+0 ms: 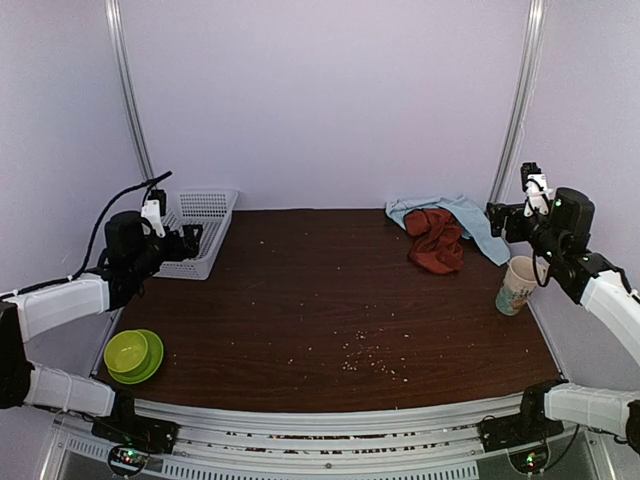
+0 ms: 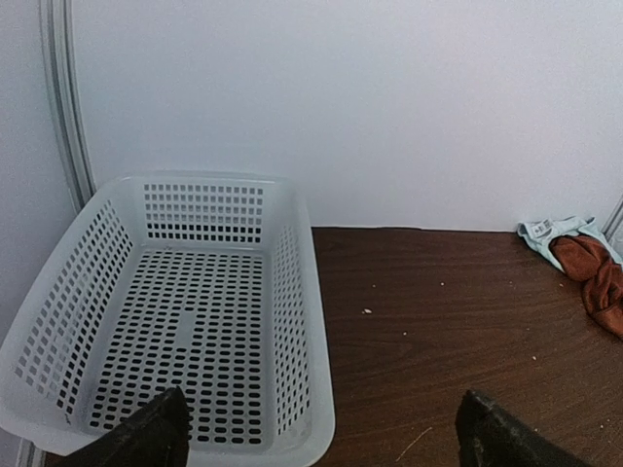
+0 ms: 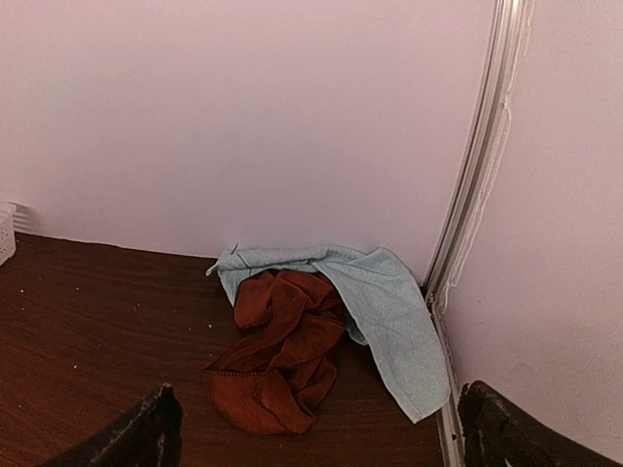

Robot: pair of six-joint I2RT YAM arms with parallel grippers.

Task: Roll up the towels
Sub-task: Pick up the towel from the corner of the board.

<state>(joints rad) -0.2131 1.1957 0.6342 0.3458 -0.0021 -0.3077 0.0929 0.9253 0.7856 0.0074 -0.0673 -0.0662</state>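
**Desk:** Two arms frame your table (image 1: 330,290). Nearest you, far left of the paper cup (image 1: 517,286), sits a green bowl (image 1: 132,353), and crumbs (image 1: 368,358) lie scattered near-left of the cup.

**Operator:** My hands?

**Desk:** Your left gripper (image 1: 192,240) gapes wide and empty by the white basket (image 1: 205,262), far left of the cup. Your right gripper (image 1: 497,218), equally wide and empty, hangs raised just beyond the cup.

**Operator:** Towels?

**Desk:** Beyond-left of the cup, the rust-red towel (image 1: 436,243) lies crumpled against the light-blue towel (image 1: 470,215), both unrolled.
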